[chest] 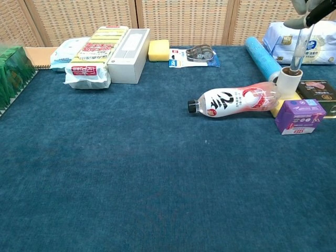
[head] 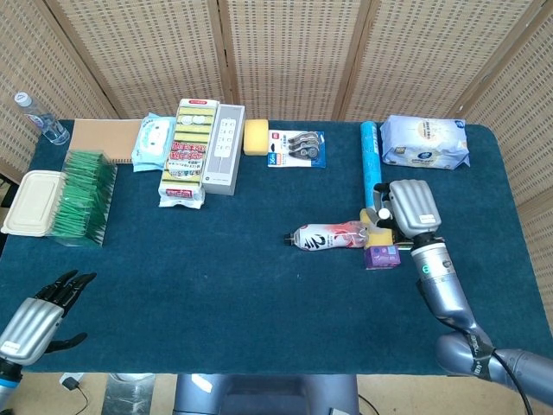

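Right hand (head: 412, 206): poised above the cluster at the table's right; in the chest view its fingertips (chest: 300, 21) pinch a thin clear tube (chest: 298, 48) near its top, held upright so that the lower end stands at or just inside the open mouth of the roll (chest: 289, 82). Judged: a high grip keeps the hand clear of the crowded goods below.

Left hand (head: 36, 313): at the near left table edge, fingers apart, holding nothing, well apart from all goods.

Roll: upright, white, brown core open upward, on or against a yellow block (chest: 279, 106).

Neighbours, tight about the roll:
- Bottle (chest: 234, 101), lying on its side, cap to the left, its base touching the roll.
- Purple box (chest: 298, 116), just in front.
- Dark box (chest: 318, 90), just beside, at right.
- Blue cylinder (head: 371, 154), lying behind.
- Wipes pack (head: 425, 141), far right corner.

Further goods: tape pack (head: 296, 148), sponge (head: 256, 137), white box (head: 224, 148), scouring pads (head: 188, 151), tissue pack (head: 154, 141), green bundle (head: 82, 196), lidded tray (head: 32, 201), water bottle (head: 39, 118).
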Available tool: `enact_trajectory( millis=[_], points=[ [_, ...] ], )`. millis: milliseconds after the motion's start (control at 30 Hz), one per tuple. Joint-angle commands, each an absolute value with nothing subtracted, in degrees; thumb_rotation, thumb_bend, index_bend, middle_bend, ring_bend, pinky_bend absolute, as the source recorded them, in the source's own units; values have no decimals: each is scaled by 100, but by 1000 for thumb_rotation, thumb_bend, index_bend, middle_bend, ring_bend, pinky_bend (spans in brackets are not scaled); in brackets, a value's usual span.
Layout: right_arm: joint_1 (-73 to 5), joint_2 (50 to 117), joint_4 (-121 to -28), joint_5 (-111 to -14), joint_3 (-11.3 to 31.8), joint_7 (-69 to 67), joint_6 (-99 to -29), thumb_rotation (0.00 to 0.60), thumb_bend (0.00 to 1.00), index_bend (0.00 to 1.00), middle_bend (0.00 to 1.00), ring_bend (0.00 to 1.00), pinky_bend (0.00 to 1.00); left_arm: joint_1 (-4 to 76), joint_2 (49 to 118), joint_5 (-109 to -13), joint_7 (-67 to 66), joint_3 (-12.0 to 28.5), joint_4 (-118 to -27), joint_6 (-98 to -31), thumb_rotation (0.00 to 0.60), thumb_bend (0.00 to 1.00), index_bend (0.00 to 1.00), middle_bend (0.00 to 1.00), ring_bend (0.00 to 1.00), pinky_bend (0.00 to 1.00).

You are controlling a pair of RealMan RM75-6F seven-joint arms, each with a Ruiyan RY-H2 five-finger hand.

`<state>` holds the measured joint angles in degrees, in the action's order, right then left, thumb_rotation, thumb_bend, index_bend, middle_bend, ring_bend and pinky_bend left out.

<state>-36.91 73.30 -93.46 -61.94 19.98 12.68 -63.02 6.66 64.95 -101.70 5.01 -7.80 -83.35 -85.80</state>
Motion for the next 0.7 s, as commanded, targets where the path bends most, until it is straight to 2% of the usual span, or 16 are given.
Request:
enact_trajectory(
  millis=[33, 700],
  points=[
    [-3733, 7359, -9258, -6165, 1978, 1215, -6238, 600, 429, 786, 994, 1000, 1000, 667, 6494, -10168, 483, -780, -8350, -8575, 600, 113, 1, 170, 105, 299],
    [-3973, 7627, -8813, -5821, 1881, 1177, -5917, 600, 399, 785, 970, 1000, 1000, 693, 6466, -10120, 554, -765, -8340, -8550, 600, 114, 1, 170, 104, 299]
  ],
)
